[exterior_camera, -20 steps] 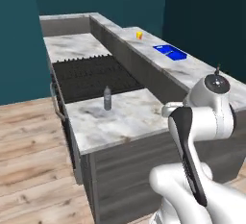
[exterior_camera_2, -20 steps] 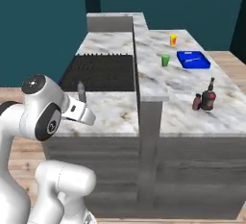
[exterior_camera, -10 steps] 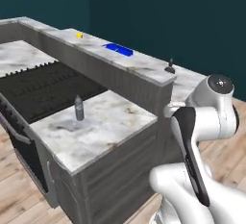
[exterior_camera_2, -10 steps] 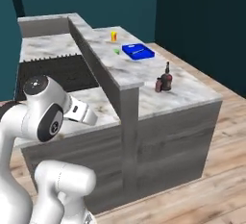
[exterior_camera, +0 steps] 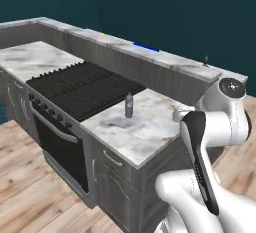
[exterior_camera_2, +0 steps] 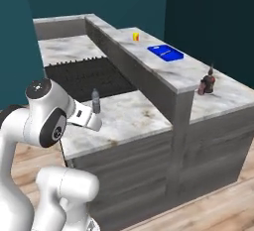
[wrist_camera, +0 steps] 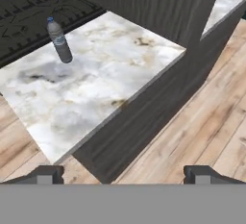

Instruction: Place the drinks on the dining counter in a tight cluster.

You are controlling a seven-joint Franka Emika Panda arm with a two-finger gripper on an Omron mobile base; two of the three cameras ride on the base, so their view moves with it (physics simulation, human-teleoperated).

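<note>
The slim water bottle (exterior_camera_2: 95, 101) stands upright on the lower marble worktop beside the black stove; it is also the bottle (exterior_camera: 129, 105) in the left base view and the bottle (wrist_camera: 60, 40) at the hand view's upper left. On the dining counter (exterior_camera_2: 228, 95) stand the squat dark brown bottle (exterior_camera_2: 209, 81) and the tiny maroon bottle (exterior_camera_2: 201, 90), close together. My gripper (wrist_camera: 125, 175) is open and holds nothing. It hangs off the worktop's front corner, over the wooden floor, well short of the water bottle.
A blue tray (exterior_camera_2: 165, 52) and a yellow-orange cup (exterior_camera_2: 135, 36) sit farther along the dining counter. The black stove (exterior_camera: 82, 88) lies left of the water bottle. A raised grey ledge (exterior_camera: 165, 74) separates the worktop from the dining counter. Wooden floor (wrist_camera: 202, 112) surrounds the unit.
The whole picture has shifted in both base views, so the base has moved around the counter's corner. The bottles stand where they were. The gripper stays open.
</note>
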